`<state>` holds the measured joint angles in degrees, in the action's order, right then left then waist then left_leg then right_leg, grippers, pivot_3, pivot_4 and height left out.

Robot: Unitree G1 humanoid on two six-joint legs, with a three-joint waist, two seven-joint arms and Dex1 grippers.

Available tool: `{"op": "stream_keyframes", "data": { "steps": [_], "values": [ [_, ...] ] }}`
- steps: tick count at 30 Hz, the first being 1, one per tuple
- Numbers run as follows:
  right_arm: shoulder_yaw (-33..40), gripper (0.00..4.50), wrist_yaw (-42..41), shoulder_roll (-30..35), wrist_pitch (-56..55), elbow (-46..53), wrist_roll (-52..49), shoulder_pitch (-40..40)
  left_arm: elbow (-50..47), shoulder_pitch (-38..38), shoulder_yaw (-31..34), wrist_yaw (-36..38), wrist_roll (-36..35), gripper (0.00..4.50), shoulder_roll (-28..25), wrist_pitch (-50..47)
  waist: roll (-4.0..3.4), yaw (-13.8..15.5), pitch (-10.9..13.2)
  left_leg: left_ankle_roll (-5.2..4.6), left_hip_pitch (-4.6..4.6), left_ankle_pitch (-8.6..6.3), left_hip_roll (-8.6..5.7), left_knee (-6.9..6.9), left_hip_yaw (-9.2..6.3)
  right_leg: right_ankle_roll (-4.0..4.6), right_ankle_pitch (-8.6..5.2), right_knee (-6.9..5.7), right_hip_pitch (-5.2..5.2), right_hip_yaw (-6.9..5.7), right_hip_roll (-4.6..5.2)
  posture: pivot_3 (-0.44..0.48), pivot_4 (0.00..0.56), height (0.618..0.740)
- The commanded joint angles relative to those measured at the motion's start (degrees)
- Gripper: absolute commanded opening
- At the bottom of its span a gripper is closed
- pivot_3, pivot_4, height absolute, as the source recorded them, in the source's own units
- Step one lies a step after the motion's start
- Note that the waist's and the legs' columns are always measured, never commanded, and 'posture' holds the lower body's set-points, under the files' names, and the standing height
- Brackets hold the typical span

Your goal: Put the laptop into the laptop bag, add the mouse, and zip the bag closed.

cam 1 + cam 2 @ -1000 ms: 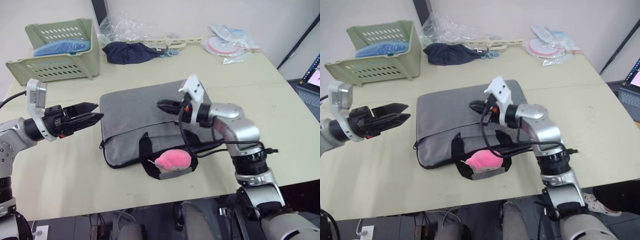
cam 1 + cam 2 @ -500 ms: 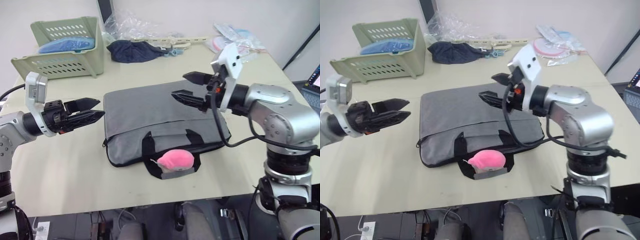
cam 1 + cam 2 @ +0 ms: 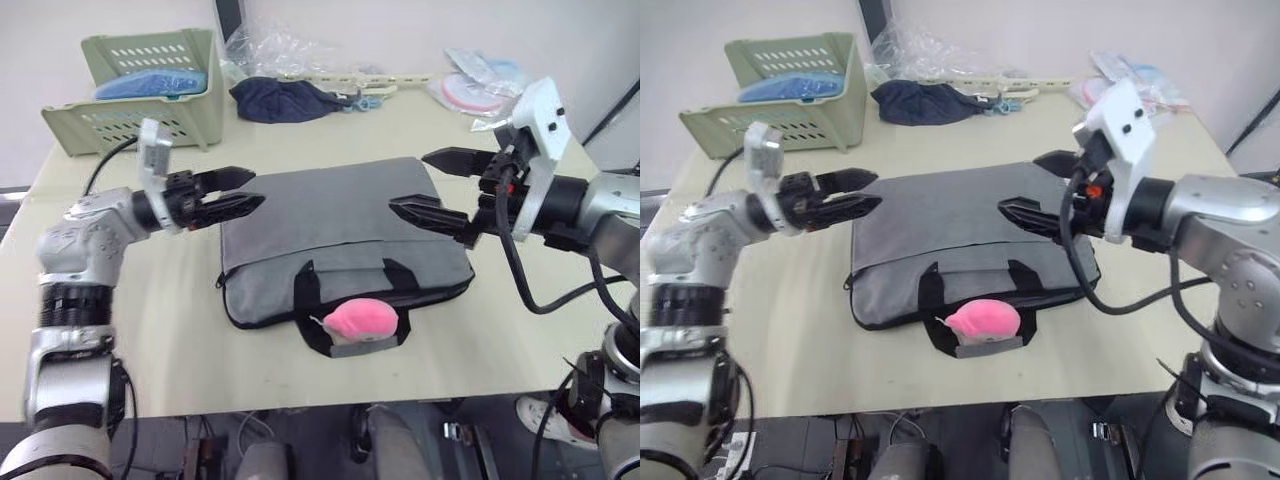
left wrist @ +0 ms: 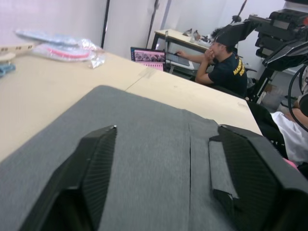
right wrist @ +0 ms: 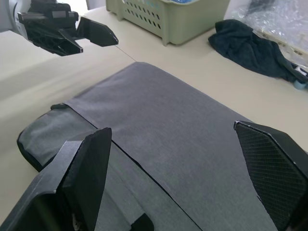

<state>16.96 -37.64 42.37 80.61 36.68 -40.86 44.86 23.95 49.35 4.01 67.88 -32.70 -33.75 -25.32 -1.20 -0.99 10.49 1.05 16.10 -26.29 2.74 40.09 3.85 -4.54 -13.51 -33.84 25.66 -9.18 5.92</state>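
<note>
The grey laptop bag point(image 3: 340, 235) lies flat in the middle of the table, handles toward me. The pink mouse rests on its front handle. My left gripper point(image 3: 246, 190) hovers at the bag's far left corner, open, with nothing between its fingers; the left wrist view looks across the bag's top point(image 4: 144, 144). My right gripper point(image 3: 410, 182) is raised over the bag's right side, wide open and empty, and its wrist view shows the bag point(image 5: 173, 120) below it. A laptop shows in the left wrist view; the mouse is in view too.
A green plastic basket point(image 3: 150, 85) stands at the back left. A dark blue cloth point(image 3: 285, 100), clear plastic bags and packets point(image 3: 480, 85) lie along the back edge. A person point(image 4: 226, 62) sits at another desk beyond the table.
My right gripper opened wide, lifted off the bag's top and drew back to the right. My left gripper came in from the left to the bag's corner, its fingers about as far apart as before. The camera shifted.
</note>
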Motion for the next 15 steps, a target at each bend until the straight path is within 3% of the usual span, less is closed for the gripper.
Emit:
{"op": "stream_keyframes", "data": {
  "steps": [1,5,15],
  "values": [
    [3.6,4.5,2.2,1.4,1.9,4.0,-2.1,-1.9,6.3,3.8,-2.3,2.5,4.2,1.69,4.0,6.8,0.03,0.0,0.0,-0.01,0.0,0.0,-0.01,0.0,0.0,-0.02,0.01,0.02,0.0,0.01,0.0,0.0,0.15,0.74],
    [5.4,4.5,4.1,0.7,4.2,6.4,-3.7,-4.5,13.6,6.4,-3.6,4.0,7.2,0.02,8.4,11.8,0.06,-0.6,0.0,-0.02,0.0,0.01,-0.01,-0.02,0.0,-0.03,0.02,0.0,0.0,0.0,0.0,0.0,0.15,0.74],
    [5.7,4.5,8.8,-5.1,5.3,11.7,-6.5,-13.2,32.7,10.1,-3.6,3.7,14.2,0.02,14.6,24.7,0.08,-0.6,0.0,-0.08,-0.02,0.03,-0.02,0.0,-0.03,-0.03,0.04,-0.03,0.0,0.02,0.03,0.0,0.15,0.74]
  ]
}}
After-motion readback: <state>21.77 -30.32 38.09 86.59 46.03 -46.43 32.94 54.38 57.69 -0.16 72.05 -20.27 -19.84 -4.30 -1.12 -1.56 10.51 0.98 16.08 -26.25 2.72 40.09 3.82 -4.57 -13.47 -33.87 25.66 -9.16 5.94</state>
